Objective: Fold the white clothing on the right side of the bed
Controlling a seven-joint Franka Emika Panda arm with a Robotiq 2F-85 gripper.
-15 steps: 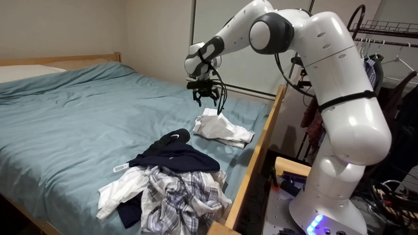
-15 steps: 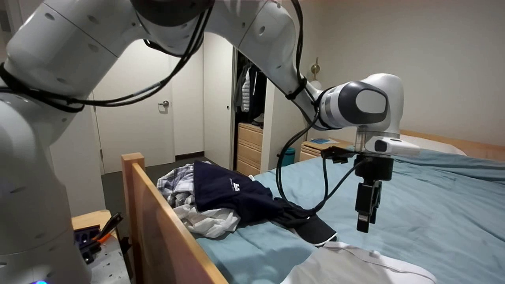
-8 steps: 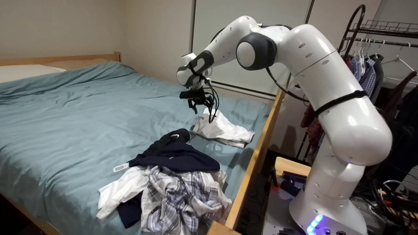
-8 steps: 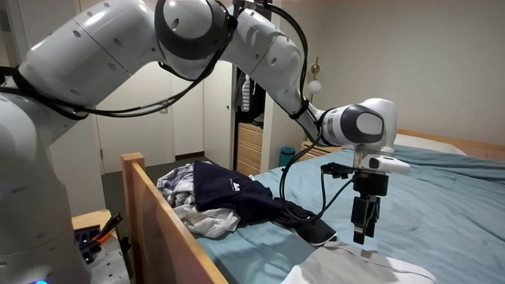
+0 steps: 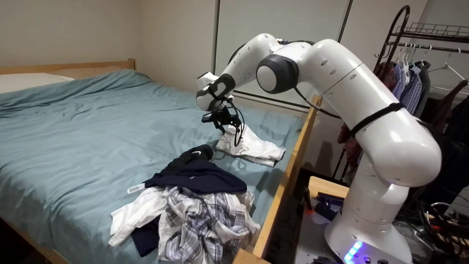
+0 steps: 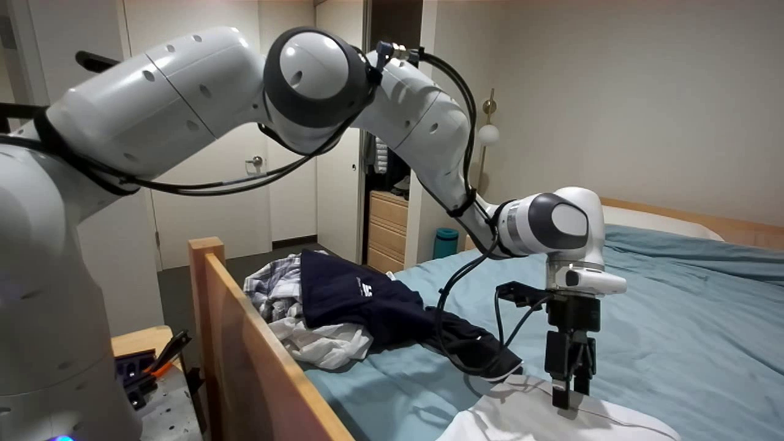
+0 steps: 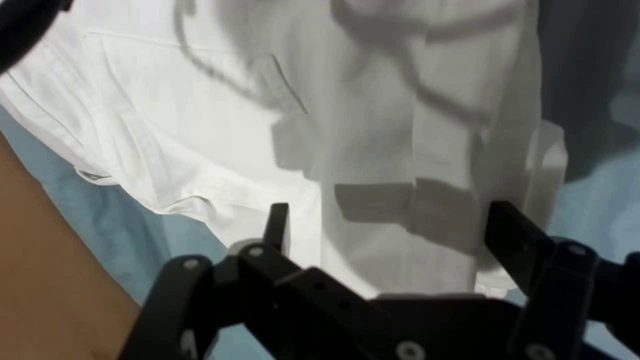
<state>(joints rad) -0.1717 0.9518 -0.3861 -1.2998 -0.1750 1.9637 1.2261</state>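
Note:
The white clothing [image 5: 253, 146] lies in a loose, partly doubled heap on the blue bed cover [image 5: 91, 139], near the wooden bed rail. It also shows at the bottom of an exterior view [image 6: 520, 411], cut by the frame edge, and fills much of the wrist view [image 7: 210, 115]. My gripper [image 5: 231, 131] points down over the clothing's far end; it also shows in an exterior view [image 6: 571, 399]. In the wrist view my gripper [image 7: 390, 220] is open, its fingers wide apart with white cloth below and between them. I cannot tell whether the fingertips touch the cloth.
A pile with a navy garment [image 5: 198, 178], a plaid shirt [image 5: 205, 220] and a black cap [image 5: 203, 152] lies on the bed near the clothing. The wooden rail [image 5: 289, 172] runs between bed and robot base. A cable loop [image 6: 441, 318] hangs beside the gripper.
My gripper has come down from well above the bed to close over the white clothing, staying open. The arm has lowered with it. The clothing and the pile have not moved.

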